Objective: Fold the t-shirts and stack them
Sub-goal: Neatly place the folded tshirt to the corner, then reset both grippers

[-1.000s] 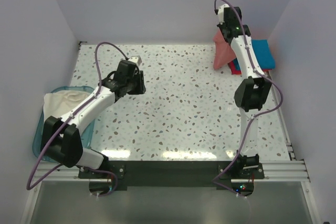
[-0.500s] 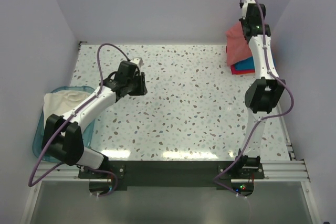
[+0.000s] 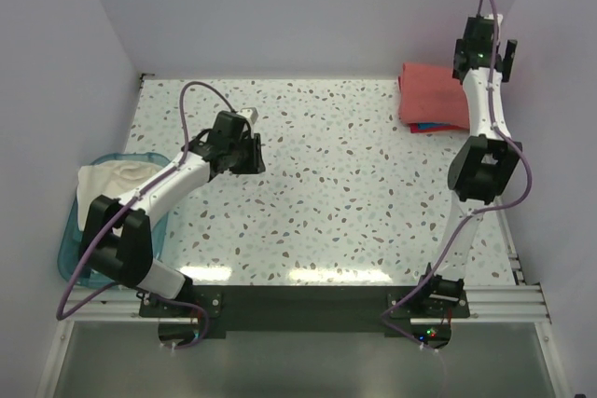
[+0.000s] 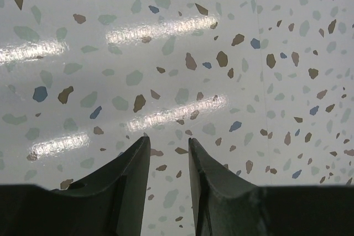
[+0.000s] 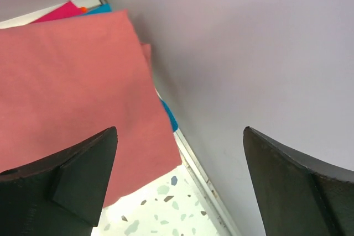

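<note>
Right gripper hangs wide, empty, over the far right corner, where the brick-red t-shirt lies flat atop the teal t-shirt and pink t-shirt. Left gripper, narrow and empty, hovers left of centre. Cream t-shirt sits in the bin at the left edge: best to pinch one hem and lift fully clear before spreading

Speckled table, light-blue bin (translucent plastic) at its left edge

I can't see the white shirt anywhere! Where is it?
In the top view, the cream-white shirt lies bunched in the light-blue bin at the table's left edge, close to the left arm.
</note>
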`<state>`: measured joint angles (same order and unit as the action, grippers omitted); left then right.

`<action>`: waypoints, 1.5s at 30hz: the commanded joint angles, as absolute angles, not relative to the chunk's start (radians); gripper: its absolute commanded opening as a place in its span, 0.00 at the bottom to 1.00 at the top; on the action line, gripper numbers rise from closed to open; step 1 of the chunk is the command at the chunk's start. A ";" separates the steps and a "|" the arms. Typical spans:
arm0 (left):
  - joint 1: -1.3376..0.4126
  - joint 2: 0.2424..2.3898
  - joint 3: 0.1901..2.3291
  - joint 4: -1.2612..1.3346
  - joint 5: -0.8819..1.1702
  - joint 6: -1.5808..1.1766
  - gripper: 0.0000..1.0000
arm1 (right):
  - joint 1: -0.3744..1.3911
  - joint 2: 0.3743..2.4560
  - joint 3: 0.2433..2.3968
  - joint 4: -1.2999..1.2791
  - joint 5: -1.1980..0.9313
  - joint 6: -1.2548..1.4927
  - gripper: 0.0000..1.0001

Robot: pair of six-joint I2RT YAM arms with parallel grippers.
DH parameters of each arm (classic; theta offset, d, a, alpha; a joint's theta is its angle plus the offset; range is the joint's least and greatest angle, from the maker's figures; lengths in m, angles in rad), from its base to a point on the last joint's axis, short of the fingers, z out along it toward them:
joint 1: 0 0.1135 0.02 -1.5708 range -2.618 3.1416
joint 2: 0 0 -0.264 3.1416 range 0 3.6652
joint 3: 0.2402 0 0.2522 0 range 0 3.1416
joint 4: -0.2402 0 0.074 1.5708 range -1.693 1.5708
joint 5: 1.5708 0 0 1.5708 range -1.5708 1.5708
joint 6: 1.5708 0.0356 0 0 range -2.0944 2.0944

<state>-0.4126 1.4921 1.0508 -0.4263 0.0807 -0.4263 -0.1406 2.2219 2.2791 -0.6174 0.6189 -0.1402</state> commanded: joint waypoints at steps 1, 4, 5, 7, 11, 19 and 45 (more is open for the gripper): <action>-0.403 1.490 1.054 -0.370 0.110 -0.420 0.39 | -0.158 2.126 2.244 -0.595 0.612 -0.037 0.99; -0.403 1.485 1.049 -0.368 0.112 -0.423 0.39 | -0.158 2.097 2.220 -0.601 0.534 -0.006 0.99; -0.403 1.482 1.048 -0.368 0.112 -0.423 0.39 | -0.158 2.089 2.209 -0.604 0.511 0.027 0.99; -0.403 1.479 1.049 -0.367 0.112 -0.425 0.39 | -0.158 2.059 2.188 -0.603 0.435 0.054 0.99; -0.403 1.470 1.049 -0.364 0.106 -0.433 0.39 | -0.144 1.956 2.027 -0.530 0.310 0.152 0.99; -0.405 1.427 1.042 -0.362 0.091 -0.446 0.40 | 0.113 1.654 1.574 -0.319 0.287 0.262 0.99; -0.408 1.157 0.830 -0.394 0.003 -0.377 0.40 | 0.589 1.061 0.813 -0.288 0.296 0.445 0.99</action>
